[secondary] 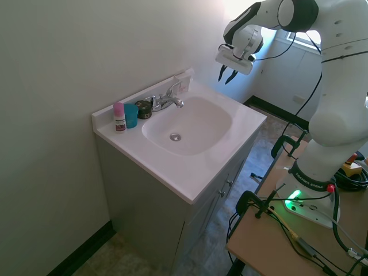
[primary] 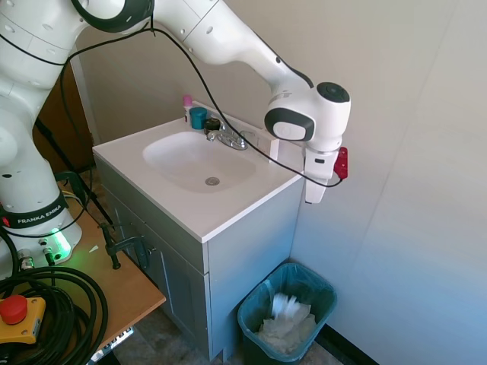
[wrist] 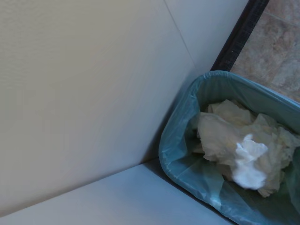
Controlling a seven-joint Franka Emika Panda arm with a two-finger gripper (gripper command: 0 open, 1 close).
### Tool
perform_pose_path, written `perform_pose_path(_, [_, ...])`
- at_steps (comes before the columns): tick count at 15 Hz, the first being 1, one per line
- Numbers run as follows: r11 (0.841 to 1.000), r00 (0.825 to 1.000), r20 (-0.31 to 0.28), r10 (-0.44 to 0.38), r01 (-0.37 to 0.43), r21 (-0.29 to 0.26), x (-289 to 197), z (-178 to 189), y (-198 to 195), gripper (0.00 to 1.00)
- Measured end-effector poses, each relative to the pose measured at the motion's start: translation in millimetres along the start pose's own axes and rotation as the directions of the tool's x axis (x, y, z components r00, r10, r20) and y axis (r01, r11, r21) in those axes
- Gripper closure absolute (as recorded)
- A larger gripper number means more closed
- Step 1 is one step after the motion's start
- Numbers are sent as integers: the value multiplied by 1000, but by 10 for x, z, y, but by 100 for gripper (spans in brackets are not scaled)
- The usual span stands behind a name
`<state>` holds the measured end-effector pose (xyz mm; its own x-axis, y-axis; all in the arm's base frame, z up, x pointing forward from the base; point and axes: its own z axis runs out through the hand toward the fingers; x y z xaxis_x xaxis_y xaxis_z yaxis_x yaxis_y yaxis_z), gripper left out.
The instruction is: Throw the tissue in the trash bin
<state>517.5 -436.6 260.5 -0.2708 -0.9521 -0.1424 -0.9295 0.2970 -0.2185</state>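
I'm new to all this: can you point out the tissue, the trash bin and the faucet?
tissue (wrist: pixel 248 164), wrist view, middle of the bright white wad.
trash bin (primary: pixel 255 304), first exterior view, left rim.
faucet (secondary: pixel 168 99), second exterior view, chrome spout.

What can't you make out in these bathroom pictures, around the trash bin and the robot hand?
- Trash bin: in the second exterior view the sink cabinet hides it completely; the wrist view's edges cut off part of it.
- Tissue: a bright wad in the wrist view; in the first exterior view it can't be told from the paper heap.
- Hand: open in the second exterior view; hidden behind the wrist in the first.
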Motion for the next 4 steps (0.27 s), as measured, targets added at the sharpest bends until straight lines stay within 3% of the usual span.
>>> perform_pose_path(4, [998,999,-15,-32,33,53,-170,-580,-5,0])
